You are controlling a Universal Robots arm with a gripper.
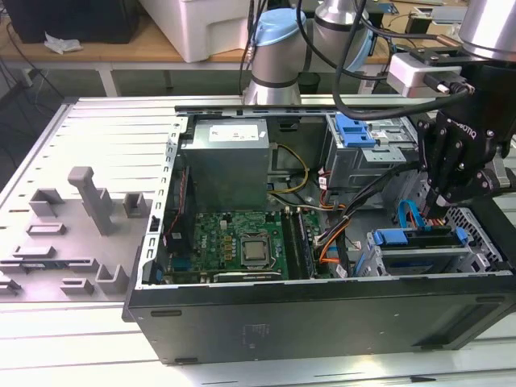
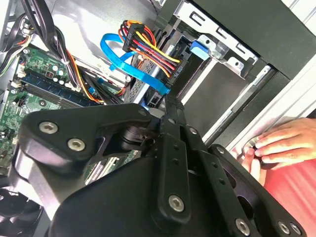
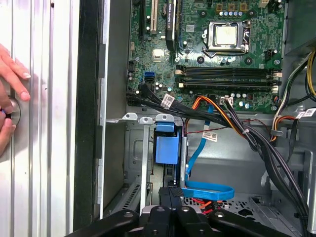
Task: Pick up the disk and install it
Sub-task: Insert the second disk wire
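Observation:
The disk [image 1: 419,242] stands on edge in the drive cage at the front right corner of the open computer case, its blue carrier rail on top; its label is hidden. My gripper [image 1: 434,214] hangs over the rear part of that rail, shut, with nothing seen between its fingers. In the first wrist view the joined tips of the gripper [image 3: 174,190] sit just past the blue end of the disk [image 3: 164,145]. In the second wrist view the gripper [image 2: 167,101] points at the disk [image 2: 148,81], where coloured power wires and a blue data cable end.
The motherboard [image 1: 242,242] and grey power-supply box [image 1: 224,165] fill the case's left half. A second blue latch [image 1: 355,129] tops the upper bay. Cable bundles [image 3: 237,128] run beside the cage. A person's hand [image 3: 10,94] rests on the ribbed table outside the case front.

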